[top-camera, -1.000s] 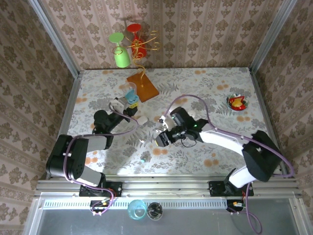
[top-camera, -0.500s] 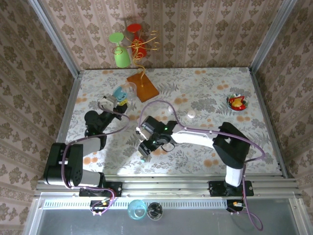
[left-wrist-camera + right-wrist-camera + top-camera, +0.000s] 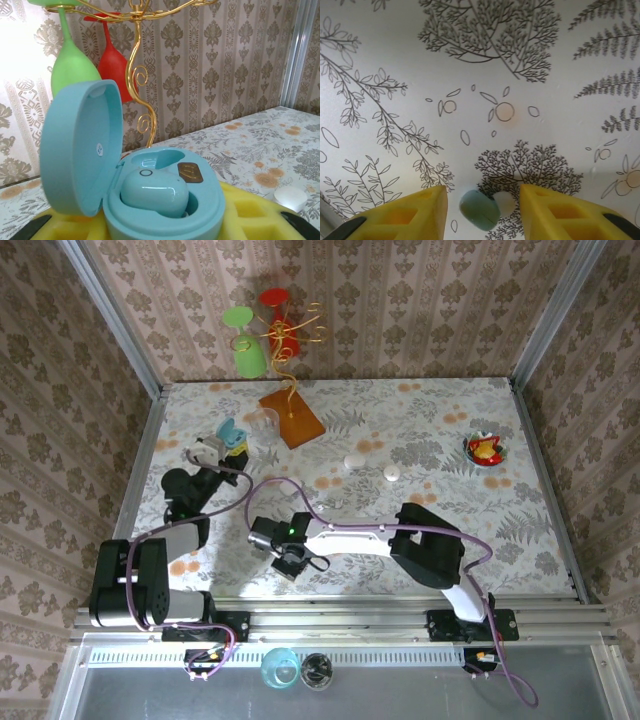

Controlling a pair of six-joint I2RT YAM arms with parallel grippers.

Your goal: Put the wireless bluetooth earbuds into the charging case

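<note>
— What's in the left gripper point(image 3: 231, 439)?
— An open turquoise charging case point(image 3: 165, 215), clamped between its fingers, lid point(image 3: 80, 150) raised. One glossy turquoise earbud point(image 3: 155, 194) sits in a well.
— And the right gripper point(image 3: 481, 192)?
— Jaws apart, gripping nothing. A second earbud point(image 3: 477, 210) lies on the table point(image 3: 470, 60) between its fingertips: a small turquoise pebble with a whitish tip.

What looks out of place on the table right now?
A teal earbud lies loose on the tablecloth between the open jaws of the right gripper, while the open charging case has a second earbud seated and its other slot empty.
</note>
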